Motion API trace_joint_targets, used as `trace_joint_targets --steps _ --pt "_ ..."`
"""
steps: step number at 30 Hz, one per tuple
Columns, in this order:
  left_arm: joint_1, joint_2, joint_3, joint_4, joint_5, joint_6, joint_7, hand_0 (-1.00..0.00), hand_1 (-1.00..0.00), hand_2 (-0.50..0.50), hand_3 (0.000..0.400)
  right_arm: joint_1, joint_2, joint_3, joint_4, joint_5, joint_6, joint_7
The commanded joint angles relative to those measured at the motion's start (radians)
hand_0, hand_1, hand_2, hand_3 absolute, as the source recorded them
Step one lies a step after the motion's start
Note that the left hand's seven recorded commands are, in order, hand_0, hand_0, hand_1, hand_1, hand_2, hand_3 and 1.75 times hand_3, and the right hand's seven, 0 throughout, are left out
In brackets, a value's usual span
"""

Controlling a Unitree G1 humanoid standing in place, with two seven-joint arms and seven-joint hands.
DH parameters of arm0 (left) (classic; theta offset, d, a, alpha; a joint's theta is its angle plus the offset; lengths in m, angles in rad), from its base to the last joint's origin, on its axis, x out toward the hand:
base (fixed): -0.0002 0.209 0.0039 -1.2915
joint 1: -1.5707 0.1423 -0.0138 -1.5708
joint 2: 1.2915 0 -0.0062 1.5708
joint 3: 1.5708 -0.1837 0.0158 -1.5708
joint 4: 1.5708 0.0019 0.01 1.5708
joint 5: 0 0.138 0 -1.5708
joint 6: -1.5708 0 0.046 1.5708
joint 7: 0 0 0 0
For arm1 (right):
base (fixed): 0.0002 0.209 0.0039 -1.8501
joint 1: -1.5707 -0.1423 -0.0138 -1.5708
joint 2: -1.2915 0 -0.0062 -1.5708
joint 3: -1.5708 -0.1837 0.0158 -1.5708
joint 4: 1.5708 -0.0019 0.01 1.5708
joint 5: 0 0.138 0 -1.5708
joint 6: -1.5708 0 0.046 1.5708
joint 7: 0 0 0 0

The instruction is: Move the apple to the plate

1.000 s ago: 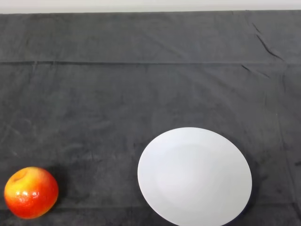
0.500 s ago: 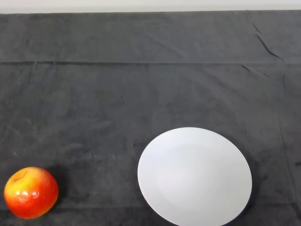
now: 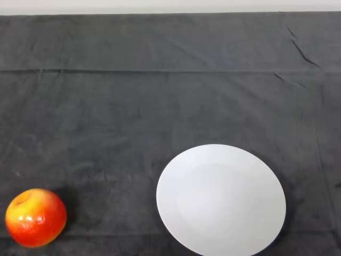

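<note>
Red-yellow apple (image 3: 35,217) left of white plate (image 3: 220,199), apart.

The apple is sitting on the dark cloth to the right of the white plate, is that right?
Not quite. The head view shows the apple on the dark cloth to the left of the white plate, not the right, and apart from it.

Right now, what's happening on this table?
Nothing is being handled. The apple sits on the dark cloth at the near left, apart from the white plate, which lies to its right with nothing on it. No part of the robot shows, so the move to the plate hasn't started.
</note>
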Motion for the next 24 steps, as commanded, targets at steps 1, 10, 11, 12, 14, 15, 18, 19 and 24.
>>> trace_joint_targets --steps 1,10,11,12,14,15,18,19,24 --pt "0.033 -0.003 -0.017 -0.052 0.023 0.014 0.01 0.0 0.0 0.0 0.0 0.033 -0.009 -0.0115 -0.032 0.0274 0.001 -0.001" --pt "0.028 -0.01 -0.075 -0.13 0.047 0.047 0.017 0.0 0.0 0.0 0.0 0.034 -0.008 -0.011 -0.034 0.0274 0.001 -0.002" --pt "0.028 -0.01 -0.082 -0.141 0.049 0.054 0.018 0.0 0.0 0.0 0.0 0.034 -0.008 -0.0109 -0.035 0.0274 0.001 -0.0021" --pt "0.028 -0.01 -0.088 -0.153 0.051 0.062 0.019 0.0 0.0 0.0 0.0 0.034 -0.008 -0.0109 -0.035 0.0274 0.001 -0.0022" --pt "0.027 -0.011 -0.102 -0.177 0.055 0.077 0.02 0.0 0.0 0.0 0.0 0.034 -0.008 -0.0108 -0.036 0.0274 0.001 -0.0024" --pt "0.027 -0.011 -0.109 -0.188 0.057 0.083 0.021 0.0 0.0 0.0 0.0 0.034 -0.008 -0.0107 -0.036 0.0274 0.001 -0.0025" --pt "0.024 -0.013 -0.132 -0.214 0.065 0.097 0.022 0.0 0.0 0.0 0.0 0.035 -0.007 -0.0106 -0.037 0.0274 0.001 -0.0028" --pt "0.022 -0.014 -0.139 -0.222 0.067 0.101 0.022 0.0 0.0 0.0 0.0 0.035 -0.007 -0.0105 -0.037 0.0274 0.001 -0.0029" --pt "0.012 -0.016 -0.186 -0.26 0.081 0.123 0.021 0.0 0.0 0.0 0.0 0.035 -0.006 -0.0103 -0.038 0.0275 0.001 -0.0034"
